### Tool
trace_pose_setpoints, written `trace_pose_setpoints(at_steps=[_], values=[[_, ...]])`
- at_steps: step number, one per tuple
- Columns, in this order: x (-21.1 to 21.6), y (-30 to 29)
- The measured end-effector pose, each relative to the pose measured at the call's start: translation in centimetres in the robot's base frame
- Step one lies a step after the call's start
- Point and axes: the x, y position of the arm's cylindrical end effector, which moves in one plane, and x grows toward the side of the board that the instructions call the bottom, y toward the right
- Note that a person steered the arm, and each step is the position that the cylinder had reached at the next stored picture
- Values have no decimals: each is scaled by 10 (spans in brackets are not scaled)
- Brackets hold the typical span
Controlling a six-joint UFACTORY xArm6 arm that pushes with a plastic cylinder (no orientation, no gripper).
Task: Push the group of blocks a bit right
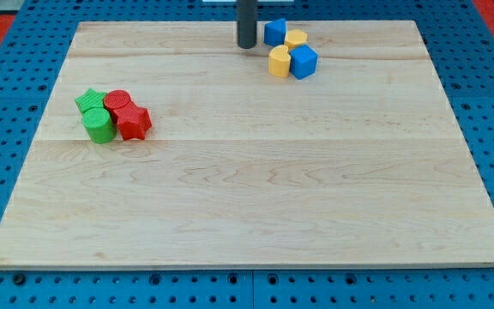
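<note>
Right now my tip (246, 45) rests on the table (256, 197) near the view's top, just left of a tight cluster: a blue block (274, 32) nearest the tip, a yellow block (296, 39) beside it, a yellow heart (280, 62) below, and a blue cube (303, 62) at the cluster's right. There is no hand on this arm, only the rod, so nothing is clenched or released. You are well placed for the push, I judge: the tip sits on the cluster's left side, apparently just clear of the upper blue block. Drive steadily toward the view's right, aiming through the middle of the four, since a line too high would likely catch only the upper pair and split the group. Keep the stroke short. A second cluster, a green star (90, 99), green cylinder (99, 124), red cylinder (117, 100) and red star (132, 122), lies well apart at the view's left. No containers show anywhere.
</note>
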Motion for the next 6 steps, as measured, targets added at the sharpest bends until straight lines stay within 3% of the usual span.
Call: trace_pose_setpoints(at_steps=[2, 6], values=[[-38, 13], [-26, 66]])
